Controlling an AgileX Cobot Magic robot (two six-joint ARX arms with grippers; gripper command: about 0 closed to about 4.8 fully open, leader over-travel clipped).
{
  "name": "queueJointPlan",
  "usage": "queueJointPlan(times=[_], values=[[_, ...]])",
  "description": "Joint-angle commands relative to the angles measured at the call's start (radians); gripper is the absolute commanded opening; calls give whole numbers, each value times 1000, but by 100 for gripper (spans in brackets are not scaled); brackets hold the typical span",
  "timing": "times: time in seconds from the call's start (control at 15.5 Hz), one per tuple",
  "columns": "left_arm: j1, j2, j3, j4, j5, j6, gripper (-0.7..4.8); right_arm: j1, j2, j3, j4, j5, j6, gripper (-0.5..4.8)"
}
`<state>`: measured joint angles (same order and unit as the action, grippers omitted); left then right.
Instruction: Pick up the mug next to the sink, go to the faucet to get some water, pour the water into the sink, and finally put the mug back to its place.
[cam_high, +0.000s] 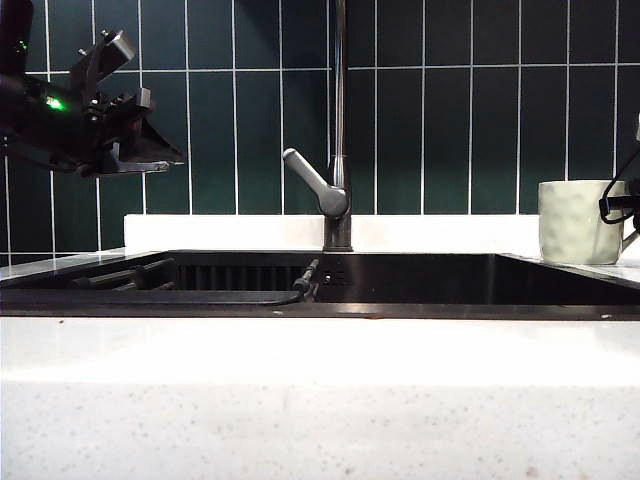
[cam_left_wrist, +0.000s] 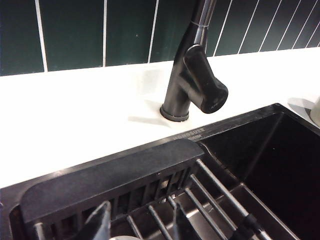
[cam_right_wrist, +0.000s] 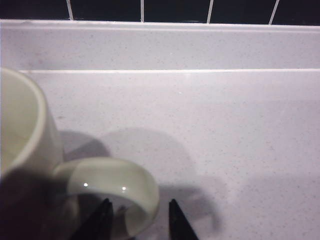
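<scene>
Mug (cam_high: 574, 222) sits upright on the worktop's right end, beside the sink (cam_high: 420, 280). Looks like rigid glazed ceramic: light while empty, slippery, chippable. Best hold is the loop handle (cam_right_wrist: 115, 192). Right gripper (cam_right_wrist: 137, 220) wide open, fingertips straddling that handle. Left gripper (cam_left_wrist: 142, 222) open above the sink's left side.

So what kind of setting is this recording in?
Most likely a kitchen counter: a black sink set in a white speckled worktop, a tall metal faucet behind it, dark green wall tiles, and a cream mug beside the basin.
</scene>
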<state>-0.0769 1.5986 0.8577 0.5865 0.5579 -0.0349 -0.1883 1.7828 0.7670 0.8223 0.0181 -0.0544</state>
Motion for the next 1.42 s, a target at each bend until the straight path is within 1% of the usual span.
queueJointPlan(times=[0.06,0.19,0.32,0.45,0.52,0.65,0.71,0.77,0.84,1.03,1.16,1.42], values=[[-2,-3,3,7,7,1,156,-17,-3,5,56,2,-2,158],[-2,-3,3,-6,7,1,155,-26,-3,5,72,-10,2,158],[-2,-3,3,-32,7,1,154,-29,-3,5,72,-71,2,157],[-2,-3,3,-31,7,1,152,-29,-3,5,73,-92,2,156],[-2,-3,3,-31,7,1,152,-29,-3,5,73,-92,2,144],[-2,-3,3,-32,7,1,152,-29,-3,5,73,-92,2,102],[-2,-3,3,-32,7,1,152,-29,-3,5,74,-92,2,100],[-2,-3,3,-32,7,1,152,-29,-3,5,74,-92,2,81],[-2,-3,3,-32,7,1,152,-29,-3,5,74,-92,2,73],[-2,-3,3,-31,21,1,150,-29,-3,5,74,-92,2,8],[-2,-3,3,-31,48,1,149,-28,-3,5,74,-93,2,-1],[-2,-3,3,-28,49,0,147,-27,-24,5,108,-119,2,-1]])
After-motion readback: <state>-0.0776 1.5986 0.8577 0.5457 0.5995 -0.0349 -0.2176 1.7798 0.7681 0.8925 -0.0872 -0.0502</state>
